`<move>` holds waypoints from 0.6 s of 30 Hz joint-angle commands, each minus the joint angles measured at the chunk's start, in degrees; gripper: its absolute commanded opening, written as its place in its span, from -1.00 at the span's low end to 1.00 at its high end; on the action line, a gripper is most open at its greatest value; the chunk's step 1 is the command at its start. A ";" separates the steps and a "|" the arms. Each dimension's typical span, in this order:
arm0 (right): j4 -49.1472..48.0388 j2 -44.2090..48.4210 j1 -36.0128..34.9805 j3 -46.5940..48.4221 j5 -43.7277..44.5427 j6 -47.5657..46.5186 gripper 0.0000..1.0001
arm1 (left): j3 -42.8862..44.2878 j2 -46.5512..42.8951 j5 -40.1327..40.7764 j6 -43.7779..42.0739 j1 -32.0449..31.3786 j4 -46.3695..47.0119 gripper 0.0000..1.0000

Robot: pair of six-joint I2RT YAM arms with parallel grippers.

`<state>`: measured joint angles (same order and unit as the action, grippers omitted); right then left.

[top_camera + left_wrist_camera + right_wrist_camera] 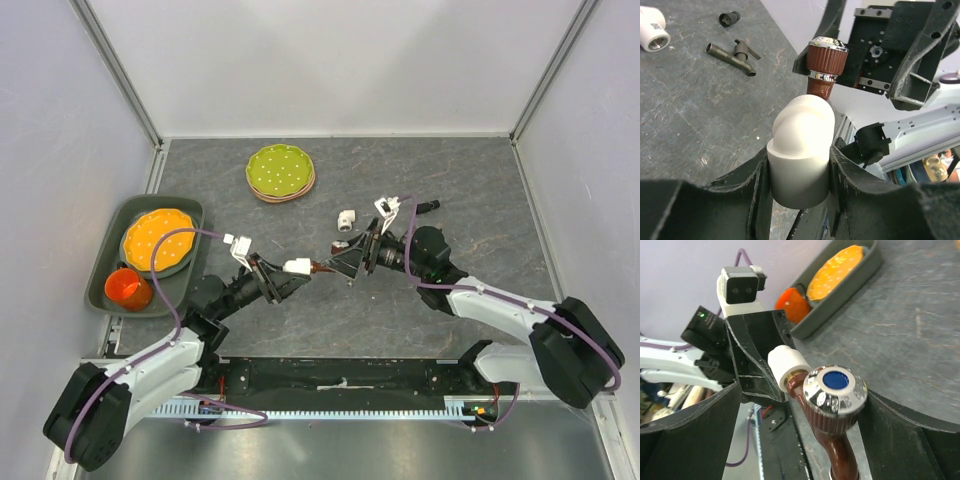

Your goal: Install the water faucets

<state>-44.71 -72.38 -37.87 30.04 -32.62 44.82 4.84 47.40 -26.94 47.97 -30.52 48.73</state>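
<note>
Top, left wrist and right wrist views of the bench (470,190). The left end effector (799,170) is clamped on a white elbow fitting (801,145), its two fingers (752,200) pressed against the fitting's lower collar. The reddish-brown faucet (832,405) stands out from the fitting's far opening, held above the bench between the two arms; its brass-coloured end meets the fitting, and its ribbed handle carries a chrome cap with a blue dot. The right end effector (805,405) has its fingers well apart, one on each side of the handle; a clear gap shows on one side, and the other finger lies just beside the cap.

The dark grey faucet (732,54) lies on its side on the bench, close to the right arm. Near it are a short black cylinder (729,18) and a second white elbow fitting (346,220).

At the bench's left edge a grey tray (190,215) holds an orange plate (158,238) and an orange cup (127,287). A stack of plates (280,172), green on top, sits toward the back.
</note>
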 commanded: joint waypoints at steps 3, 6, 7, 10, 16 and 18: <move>17.60 8.47 0.25 2.91 13.09 -16.30 0.96 | 0.43 1.12 4.78 8.19 0.03 3.04 -0.96; 24.38 11.55 0.34 3.36 19.42 -22.29 0.96 | 0.96 0.59 6.02 9.43 0.03 0.58 -0.97; 25.54 12.25 0.34 3.36 21.00 -23.27 0.96 | 1.05 0.42 6.11 9.86 0.03 0.23 -0.97; 27.13 14.54 0.34 2.48 22.52 -26.88 0.96 | 1.57 -0.11 6.63 10.39 0.03 -1.61 -0.96; 21.95 15.96 0.34 -0.07 22.34 -27.24 0.96 | 2.45 -0.46 4.71 8.29 0.03 -1.45 -0.96; 21.86 15.17 0.25 0.63 21.90 -27.06 0.96 | 2.45 -0.72 3.30 7.59 0.03 -1.10 -0.96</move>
<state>-20.05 -57.17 -37.65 30.37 -11.84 19.94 4.69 48.01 -22.02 55.92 -30.50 43.46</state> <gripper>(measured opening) 0.982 0.458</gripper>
